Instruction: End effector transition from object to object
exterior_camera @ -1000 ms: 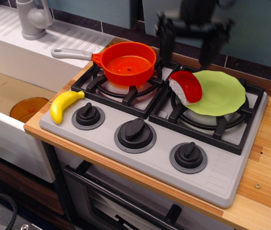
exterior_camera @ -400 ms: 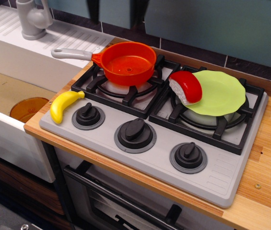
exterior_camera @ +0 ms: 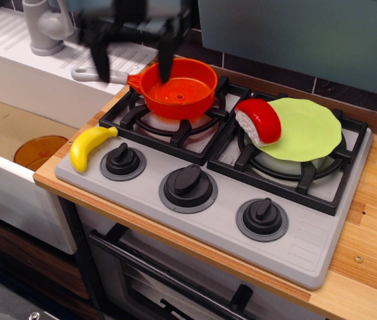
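Black and motion-blurred, the end effector (exterior_camera: 133, 61) hangs released, fingers spread, at eleven o'clock over the orange plastic saucepan (exterior_camera: 178, 87). A descent risks one finger striking its rim or grey handle (exterior_camera: 99, 74), tipping it off the burner.

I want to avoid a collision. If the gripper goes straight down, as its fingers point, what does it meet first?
Probably the orange pot. The gripper is blurred; one finger seems over the pot's rim, the other near its grey handle. Depth is unclear from this single view.
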Action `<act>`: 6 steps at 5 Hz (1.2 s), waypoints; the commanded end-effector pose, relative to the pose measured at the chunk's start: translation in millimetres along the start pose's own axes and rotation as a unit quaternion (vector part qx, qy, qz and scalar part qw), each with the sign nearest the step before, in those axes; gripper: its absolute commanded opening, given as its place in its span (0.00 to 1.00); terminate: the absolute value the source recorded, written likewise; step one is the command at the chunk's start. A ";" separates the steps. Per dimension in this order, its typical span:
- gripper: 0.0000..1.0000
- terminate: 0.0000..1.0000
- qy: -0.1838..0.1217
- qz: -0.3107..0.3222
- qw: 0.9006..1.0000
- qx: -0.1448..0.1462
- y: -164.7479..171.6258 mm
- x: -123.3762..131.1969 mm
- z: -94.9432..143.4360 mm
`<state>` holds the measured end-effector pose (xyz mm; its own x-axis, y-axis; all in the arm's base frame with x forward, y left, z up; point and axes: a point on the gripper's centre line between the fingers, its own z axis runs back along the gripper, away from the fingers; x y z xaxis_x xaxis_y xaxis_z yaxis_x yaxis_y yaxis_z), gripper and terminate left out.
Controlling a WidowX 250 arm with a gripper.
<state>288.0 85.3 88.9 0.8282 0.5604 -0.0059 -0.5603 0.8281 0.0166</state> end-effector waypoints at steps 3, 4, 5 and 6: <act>1.00 0.00 -0.087 -0.039 0.995 -0.039 55.1 22.8 -44.5; 1.00 0.00 -0.093 -0.044 0.994 -0.038 60.9 27.2 -50.8; 1.00 0.00 -0.081 -0.039 0.995 -0.033 56.6 21.0 -65.1; 1.00 1.00 -0.081 -0.039 0.995 -0.033 56.6 21.0 -65.1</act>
